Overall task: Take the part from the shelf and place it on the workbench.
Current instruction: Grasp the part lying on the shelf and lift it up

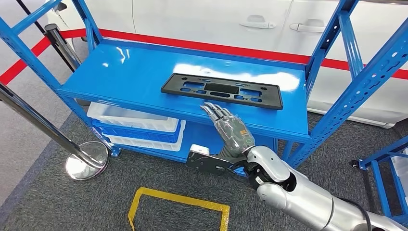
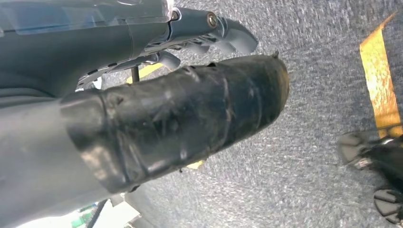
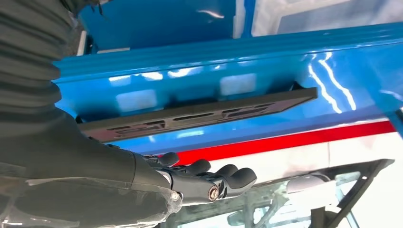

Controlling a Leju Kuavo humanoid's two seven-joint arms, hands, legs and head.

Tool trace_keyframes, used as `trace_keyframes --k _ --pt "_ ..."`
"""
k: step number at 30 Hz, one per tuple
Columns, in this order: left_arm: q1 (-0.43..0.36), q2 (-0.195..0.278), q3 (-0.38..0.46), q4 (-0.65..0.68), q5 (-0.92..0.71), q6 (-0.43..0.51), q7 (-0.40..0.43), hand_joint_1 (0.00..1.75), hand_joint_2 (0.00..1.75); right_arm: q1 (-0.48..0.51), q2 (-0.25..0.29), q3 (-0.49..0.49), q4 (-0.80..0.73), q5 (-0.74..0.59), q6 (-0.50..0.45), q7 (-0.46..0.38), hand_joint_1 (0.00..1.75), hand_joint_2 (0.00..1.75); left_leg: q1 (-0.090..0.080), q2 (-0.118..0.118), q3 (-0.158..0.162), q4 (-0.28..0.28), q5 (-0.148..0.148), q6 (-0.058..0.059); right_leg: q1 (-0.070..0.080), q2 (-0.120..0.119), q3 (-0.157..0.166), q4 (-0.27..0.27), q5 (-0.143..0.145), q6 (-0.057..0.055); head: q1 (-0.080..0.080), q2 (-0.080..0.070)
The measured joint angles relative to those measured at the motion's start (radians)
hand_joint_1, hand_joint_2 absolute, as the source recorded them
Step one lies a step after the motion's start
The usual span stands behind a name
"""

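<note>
In the head view we see a blue metal shelf (image 1: 144, 72) filling the upper half of the frame. A flat black part (image 1: 222, 90), long & rectangular w/ cutouts, lies flat on the top board, center-right of the frame, near the front edge. Our right hand (image 1: 227, 126) sits just below the part at frame center, fingers extended & apart, holding nothing; the fingertips (image 1: 210, 109) reach over the shelf's front edge, close to the part but not touching as far as we can tell. The silver right arm (image 1: 298, 192) enters from the lower right corner.

Under the top board, at center-left, are stacked white & blue bins (image 1: 137, 126). A chrome stanchion base (image 1: 87, 160) stands on grey carpet (image 1: 57, 202) at lower left, and a yellow tape outline (image 1: 178, 204) marks the floor at bottom center. A white car (image 1: 216, 21) w/ a red barrier belt in front of it is behind the shelf, along the top of the frame.

In the right wrist view the part (image 3: 199, 114) crosses mid-frame on the blue board, w/ the hand's dark fingers (image 3: 214, 175) below it, apart from it.

In the left wrist view the left hand (image 2: 190, 40) hangs over carpet; its fingers look extended and open.
</note>
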Motion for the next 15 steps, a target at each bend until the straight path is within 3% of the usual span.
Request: trace_keyframes --k 2,3,5,8,10,12,13,14,15 --pt "0.001 0.001 0.000 0.000 0.000 0.000 0.000 0.00 0.00 0.001 -0.002 -0.001 0.000 0.003 -0.001 0.000 0.00 1.75 -0.004 0.000 0.052 -0.131 0.073 0.011 0.003 0.004 0.013 0.001 -0.012 0.004 0.000 0.000" --pt "-0.001 0.002 0.000 0.000 0.000 0.001 0.000 0.00 0.00 0.002 -0.003 -0.002 0.000 0.003 -0.002 0.000 0.00 1.75 -0.007 0.000 0.074 -0.179 0.088 0.017 0.005 0.005 0.015 0.002 -0.016 0.008 0.000 0.000" --pt "-0.003 0.004 0.000 0.000 0.000 0.001 0.000 0.00 0.00 0.004 -0.006 -0.003 -0.001 0.004 -0.003 0.001 0.00 1.75 -0.013 0.000 0.090 -0.211 0.082 0.024 0.006 0.006 0.014 0.001 -0.020 0.017 0.001 0.000" --pt "-0.003 0.004 0.000 0.000 0.001 0.001 0.001 0.00 0.00 0.006 -0.011 -0.007 -0.004 0.019 -0.006 0.005 0.00 1.75 -0.008 0.001 0.106 -0.232 0.080 0.037 0.005 0.005 0.014 0.012 -0.036 0.033 0.002 0.000" --pt "-0.002 0.004 0.000 0.000 0.003 0.001 0.001 0.00 0.00 0.007 -0.016 -0.010 -0.006 0.056 -0.012 0.018 0.00 1.75 -0.004 0.004 0.120 -0.243 0.078 0.046 0.003 0.003 -0.029 0.100 -0.080 0.041 0.004 0.000" --pt "-0.003 0.004 -0.001 0.000 0.006 0.001 0.002 0.00 0.00 0.015 -0.020 -0.012 -0.008 0.111 -0.018 0.038 0.00 1.75 -0.003 0.003 0.125 -0.244 0.072 0.052 -0.002 0.001 -0.107 0.229 -0.125 0.046 0.006 0.000" --pt "-0.004 0.004 -0.001 0.000 0.008 0.001 0.004 0.00 0.00 0.021 -0.023 -0.012 -0.009 0.144 -0.019 0.049 0.00 1.75 -0.002 0.002 0.129 -0.242 0.068 0.052 -0.005 0.001 -0.135 0.265 -0.126 0.048 0.006 0.000" --pt "-0.003 0.004 -0.001 0.000 0.008 0.001 0.005 0.00 0.00 0.029 -0.027 -0.013 -0.010 0.178 -0.019 0.060 0.00 1.75 -0.001 0.001 0.133 -0.240 0.062 0.050 -0.007 0.001 -0.146 0.265 -0.105 0.050 0.006 0.000" --pt "-0.002 0.003 -0.001 0.000 0.009 0.001 0.007 0.00 0.00 0.036 -0.030 -0.015 -0.012 0.214 -0.019 0.071 0.00 1.75 0.000 0.000 0.140 -0.237 0.055 0.048 -0.008 0.000 -0.136 0.227 -0.067 0.051 0.006 0.000"
